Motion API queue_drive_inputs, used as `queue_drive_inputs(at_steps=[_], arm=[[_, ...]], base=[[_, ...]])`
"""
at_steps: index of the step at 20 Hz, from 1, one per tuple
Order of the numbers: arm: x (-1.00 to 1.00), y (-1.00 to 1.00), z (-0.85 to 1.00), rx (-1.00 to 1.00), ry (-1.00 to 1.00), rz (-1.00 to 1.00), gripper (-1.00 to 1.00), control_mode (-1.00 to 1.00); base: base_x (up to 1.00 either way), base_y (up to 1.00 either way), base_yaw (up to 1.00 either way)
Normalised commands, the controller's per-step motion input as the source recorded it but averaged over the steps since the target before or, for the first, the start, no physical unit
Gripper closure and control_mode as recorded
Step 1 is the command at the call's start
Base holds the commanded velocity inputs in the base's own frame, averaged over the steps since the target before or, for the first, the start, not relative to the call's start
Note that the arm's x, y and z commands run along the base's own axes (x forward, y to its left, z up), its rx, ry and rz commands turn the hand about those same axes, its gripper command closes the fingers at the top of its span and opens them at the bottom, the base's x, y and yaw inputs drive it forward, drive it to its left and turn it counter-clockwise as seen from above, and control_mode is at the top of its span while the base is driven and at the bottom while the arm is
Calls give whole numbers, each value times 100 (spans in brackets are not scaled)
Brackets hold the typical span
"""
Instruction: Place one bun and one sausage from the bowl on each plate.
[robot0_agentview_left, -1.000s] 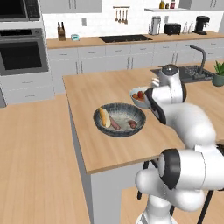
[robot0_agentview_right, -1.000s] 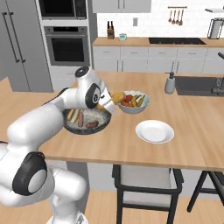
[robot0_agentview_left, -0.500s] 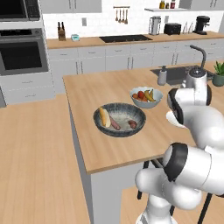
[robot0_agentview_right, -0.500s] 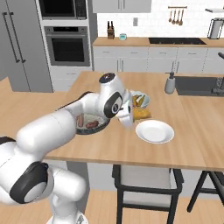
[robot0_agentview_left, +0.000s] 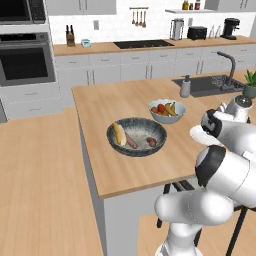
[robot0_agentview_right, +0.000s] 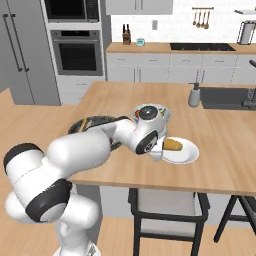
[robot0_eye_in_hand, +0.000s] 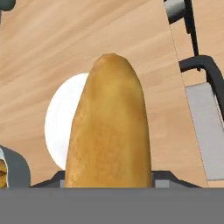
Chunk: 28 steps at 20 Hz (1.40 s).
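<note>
Golden-tan and right up close in the hand view: a bun (robot0_eye_in_hand: 109, 127) sits pinched in the end effector (robot0_eye_in_hand: 109, 181), sticking straight out ahead of it, and beneath the bun, showing out to its left, lies the white plate (robot0_eye_in_hand: 61, 127) on the pale wood surface (robot0_eye_in_hand: 65, 39). From the right base view, the end effector (robot0_agentview_right: 162, 146) is low over the surface at the near side of that plate (robot0_agentview_right: 187, 155), with the bun's (robot0_agentview_right: 173, 144) free end poking out over the plate; whether bun and plate touch I cannot tell. In the left base view the arm's wrist covers this spot, with a sliver of plate (robot0_agentview_left: 196, 134) showing beside it. Off to the far side of the end effector, just beyond it in the right base view, is the pale fruit bowl (robot0_agentview_right: 165, 113), and the same fruit bowl (robot0_agentview_left: 167, 111) shows clearly in the left base view with red and yellow fruit in it. Further away from the end effector, back along the arm, sits the dark bowl (robot0_agentview_left: 136, 145). Inside it lies the second bun (robot0_agentview_left: 119, 133) at one side, a sausage (robot0_agentview_left: 131, 141) just beside that bun, and another sausage (robot0_agentview_left: 151, 141) apart from them toward the opposite rim. A grey chair (robot0_eye_in_hand: 205, 109) stands beyond the surface's edge, off to one side of the end effector.
</note>
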Motion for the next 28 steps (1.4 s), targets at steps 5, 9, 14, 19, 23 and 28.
queue_drive_inputs(at_steps=[5, 9, 14, 19, 23, 28], arm=[[83, -25, -16, 18, 6, 1, 100, -100], [63, -45, -55, 11, 13, 2, 100, -100], [38, -38, -84, 5, 5, 0, 100, -100], [82, 1, -71, 0, 0, 2, 100, -100], [62, 10, -47, 0, 0, 0, -100, -100], [20, 24, 0, -6, -1, 4, -100, -100]], base=[[0, 0, 0], [0, 0, 0], [0, 0, 0], [0, 0, 0], [0, 0, 0], [0, 0, 0]])
